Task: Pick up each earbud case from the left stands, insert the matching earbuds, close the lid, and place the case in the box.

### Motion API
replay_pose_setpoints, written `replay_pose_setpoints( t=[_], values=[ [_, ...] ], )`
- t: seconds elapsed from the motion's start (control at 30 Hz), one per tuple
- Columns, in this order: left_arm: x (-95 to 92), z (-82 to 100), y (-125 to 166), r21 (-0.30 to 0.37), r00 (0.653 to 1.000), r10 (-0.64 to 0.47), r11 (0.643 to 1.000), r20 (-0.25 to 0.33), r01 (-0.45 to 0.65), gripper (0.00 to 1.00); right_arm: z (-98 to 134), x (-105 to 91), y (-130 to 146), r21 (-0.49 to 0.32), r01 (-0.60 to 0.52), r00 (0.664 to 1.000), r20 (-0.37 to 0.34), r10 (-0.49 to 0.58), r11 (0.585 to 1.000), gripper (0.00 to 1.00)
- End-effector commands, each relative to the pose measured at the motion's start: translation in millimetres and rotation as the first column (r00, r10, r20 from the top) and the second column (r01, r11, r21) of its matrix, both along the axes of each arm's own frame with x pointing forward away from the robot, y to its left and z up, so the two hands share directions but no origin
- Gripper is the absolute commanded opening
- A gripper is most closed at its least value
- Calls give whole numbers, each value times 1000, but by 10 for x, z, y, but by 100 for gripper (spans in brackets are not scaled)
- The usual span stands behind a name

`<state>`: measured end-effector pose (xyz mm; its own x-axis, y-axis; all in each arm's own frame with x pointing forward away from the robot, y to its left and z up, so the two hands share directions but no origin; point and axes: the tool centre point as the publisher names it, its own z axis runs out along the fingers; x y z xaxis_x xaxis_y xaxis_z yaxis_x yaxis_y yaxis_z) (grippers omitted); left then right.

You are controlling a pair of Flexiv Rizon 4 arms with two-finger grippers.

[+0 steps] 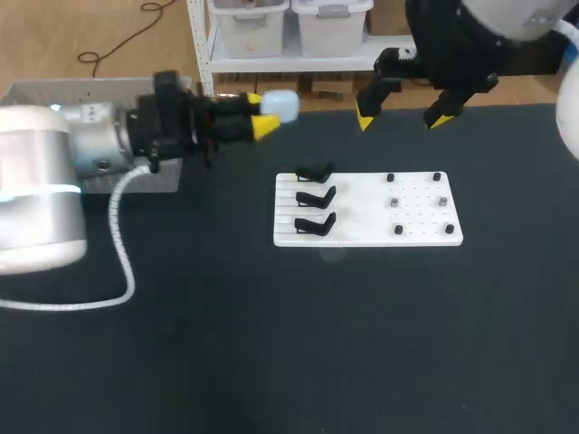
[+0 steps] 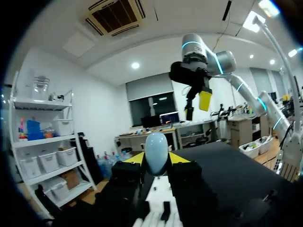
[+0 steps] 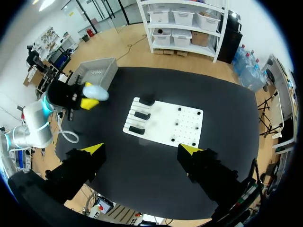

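Pale-blue case: a smooth, rounded, pale-blue earbud case [image 1: 281, 105] is sitting pinched between two yellow fingertips [image 1: 262, 127], raised above the surface's far left part, near the box and well apart from the board.
Left jaws: they are closing on the case from two sides, a case-width apart.
Right jaws: they are standing wide open with nothing between them, hanging high over the far edge beyond the board.
Surface: a black matte surface [image 1: 271, 344] is carrying the board.
Board: a flat white rectangular board [image 1: 362, 237] is lying near the middle.
Stands: three small black stands [image 1: 315, 195] are lining up in a column on the board's left part.
Small pieces: six small dark pieces [image 1: 393, 201] are standing on the right part, too small to identify.
Box: a grey slatted plastic box [image 3: 97, 72] is resting at the surface's far left corner.
Left wrist view: the case [image 2: 156, 152] is showing as an egg-like shape, with the right arm's yellow-tipped finger [image 2: 204, 100] hanging ahead.
Right wrist view: the board [image 3: 163, 124], case [image 3: 96, 92] and box are all showing from above.
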<state>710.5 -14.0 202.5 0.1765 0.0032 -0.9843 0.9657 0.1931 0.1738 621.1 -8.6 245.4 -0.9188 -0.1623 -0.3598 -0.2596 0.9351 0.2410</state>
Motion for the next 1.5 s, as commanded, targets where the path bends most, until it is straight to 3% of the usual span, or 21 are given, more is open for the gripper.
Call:
replay_pose_setpoints(
  t=[0.03,0.07,0.13,0.17,0.27,0.3,0.37,0.43,0.5,0.7,0.97,1.0,1.03,1.07,1.13,1.27,1.5],
  values=[
    [76,187,450,60,950,313,948,12,-313,0,-16,-37,-14,28,27,995,100,-29,999,100],
    [152,166,572,67,937,349,935,5,-349,0,-16,-37,-14,28,27,995,100,-29,999,100],
    [288,83,782,145,908,417,896,41,-419,0,-16,-37,-14,28,27,995,100,-29,999,100],
    [358,48,894,131,892,452,884,10,-449,0,-16,-37,-14,28,27,995,100,-29,999,100],
    [569,-111,1199,210,846,531,823,42,-527,0,-16,-37,-14,28,27,995,100,-29,999,100],
    [644,-157,1311,192,827,563,811,4,-553,0,-16,-37,-14,28,27,995,100,-29,999,100],
    [785,-259,1505,236,806,592,780,23,-580,0,-16,-37,-14,28,27,995,100,-29,999,100],
    [943,-333,1700,220,763,646,746,-8,-629,0,-16,-37,-14,28,27,995,100,-29,999,100],
    [1118,-424,1886,256,733,679,701,47,-666,0,-16,-37,-14,28,27,995,100,-29,999,100],
    [1504,-744,2380,329,664,746,614,56,-718,0,-16,-37,-14,28,27,995,100,-29,999,100],
    [1705,-1002,2660,387,626,779,563,46,-730,0,-16,-37,-14,28,27,995,100,-29,999,100],
    [1706,-1011,2669,389,625,779,562,47,-730,14,-16,-37,-14,28,27,995,100,-29,999,100],
    [1705,-1013,2673,390,625,779,562,47,-729,47,-16,-37,-14,28,27,995,100,-29,999,100],
    [1700,-1016,2681,391,621,783,559,42,-731,100,-16,-37,-14,28,27,995,100,-29,999,100],
    [1675,-1004,2698,393,609,791,542,59,-743,100,-16,-37,-14,28,27,995,100,-29,999,100],
    [1598,-922,2706,360,611,790,557,48,-749,100,-16,-37,-14,28,27,995,100,-29,999,100],
    [1598,-922,2706,360,611,790,557,48,-749,100,-16,-37,-14,28,27,995,100,-29,999,100]
  ],
)
